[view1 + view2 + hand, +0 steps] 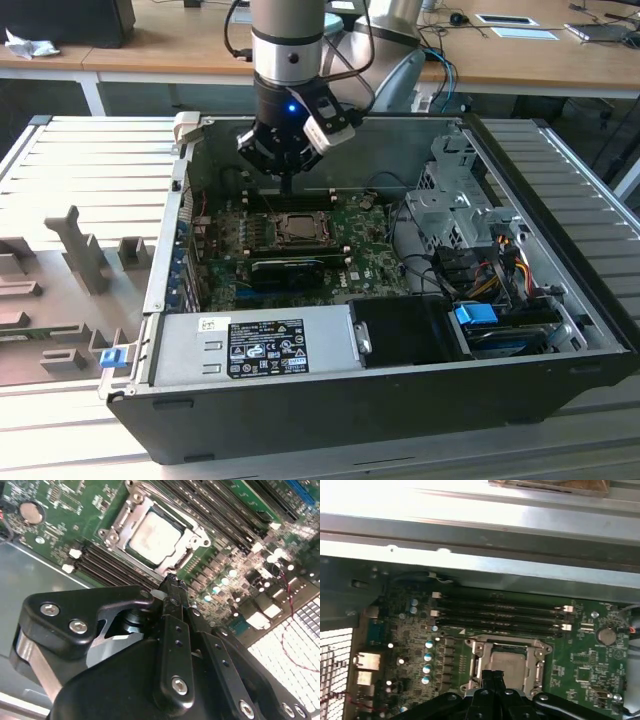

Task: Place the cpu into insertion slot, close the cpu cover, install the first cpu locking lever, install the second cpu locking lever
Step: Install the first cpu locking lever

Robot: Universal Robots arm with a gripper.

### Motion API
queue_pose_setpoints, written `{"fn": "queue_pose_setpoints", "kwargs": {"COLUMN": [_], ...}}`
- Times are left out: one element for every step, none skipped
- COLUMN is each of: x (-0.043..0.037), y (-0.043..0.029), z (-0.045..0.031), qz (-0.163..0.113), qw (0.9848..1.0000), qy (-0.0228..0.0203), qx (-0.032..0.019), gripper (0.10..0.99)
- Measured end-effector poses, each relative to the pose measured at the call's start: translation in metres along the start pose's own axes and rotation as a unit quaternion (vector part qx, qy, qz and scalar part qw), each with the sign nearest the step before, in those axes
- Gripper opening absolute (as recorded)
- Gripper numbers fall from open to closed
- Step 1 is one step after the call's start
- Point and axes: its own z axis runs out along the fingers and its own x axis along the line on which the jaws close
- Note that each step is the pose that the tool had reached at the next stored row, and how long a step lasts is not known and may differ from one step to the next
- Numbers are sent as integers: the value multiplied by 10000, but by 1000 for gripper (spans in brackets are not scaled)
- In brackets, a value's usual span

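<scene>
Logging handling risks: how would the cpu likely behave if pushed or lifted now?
The cpu is a flat, metal-topped square, so probably rigid and light. Its smooth top looks slippery to pinch. Framed closely by the cpu cover, it likely wouldn't slide if pushed.

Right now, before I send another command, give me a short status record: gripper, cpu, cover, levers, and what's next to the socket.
gripper: shut, holding nothing, tip close to the socket's edge on the memory-slot side; contact unclear
cpu: seated in the insertion slot, silver top facing up
cpu cover: lying flat, framing the chip
locking levers: cannot tell whether latched
memory slots: long dark rows beside the socket
computer case: lying open with the board exposed
</scene>
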Motion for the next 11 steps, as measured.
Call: {"fn": "queue_pose_setpoints", "kwargs": {"x": [28,56,72,87,106,120,136,151,166,172,179], "y": [3,6,7,9,11,12,14,15,17,18,18], "z": [1,3,4,5,5,7,9,10,12,13,14], "qz": [0,-1,-1,-1,0,0,0,-1,-1,-1,-1], "qw": [10000,10000,10000,10000,10000,10000,10000,10000,10000,10000,10000], "qy": [0,0,0,0,0,0,0,0,0,0,0], "qx": [0,0,0,0,1,0,0,0,0,0,0], "gripper": [106,106,106,106,106,106,106,106,106,106,106]}}
